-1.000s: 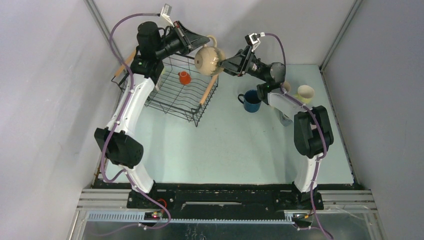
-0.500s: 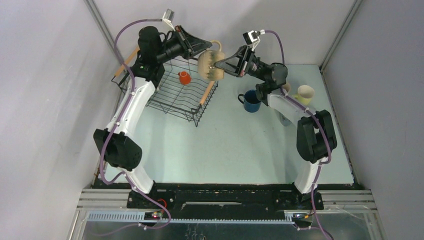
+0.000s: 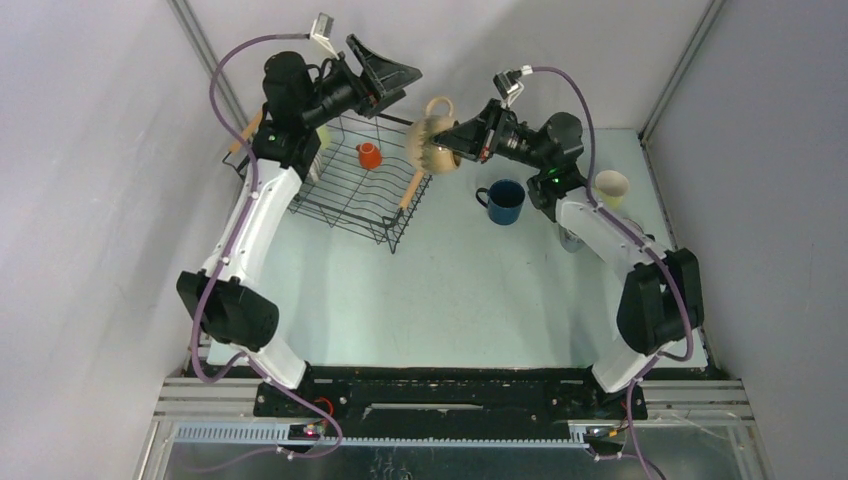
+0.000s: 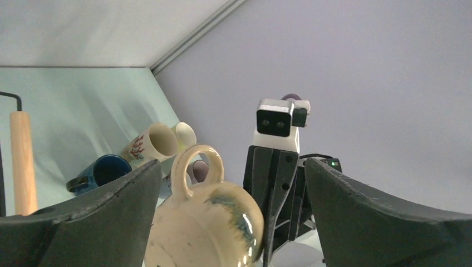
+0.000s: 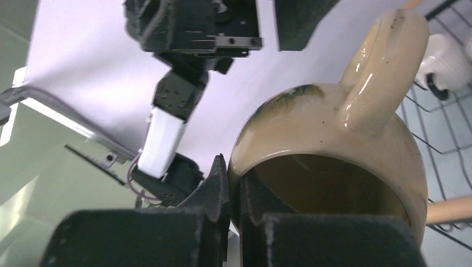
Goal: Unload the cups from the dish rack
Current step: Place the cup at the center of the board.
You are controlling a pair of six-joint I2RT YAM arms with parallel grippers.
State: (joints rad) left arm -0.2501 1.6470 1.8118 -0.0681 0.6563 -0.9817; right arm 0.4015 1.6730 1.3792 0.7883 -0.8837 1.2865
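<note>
A cream cup with a blue-green smear hangs in the air past the right end of the dish rack. My right gripper is shut on its rim, one finger inside the mouth and one outside. My left gripper stands open just left of the cup, its fingers wide apart, with the cup beyond their tips. A small orange cup sits in the dish rack, and a white cup shows there too.
A navy cup and a pale yellow cup stand on the table to the right, with a red-patterned cup and a mauve cup beside them. Walls close in at the back and sides.
The right gripper closed on the cream cup's rim, then the left gripper opened. The cup's handle still points up.
</note>
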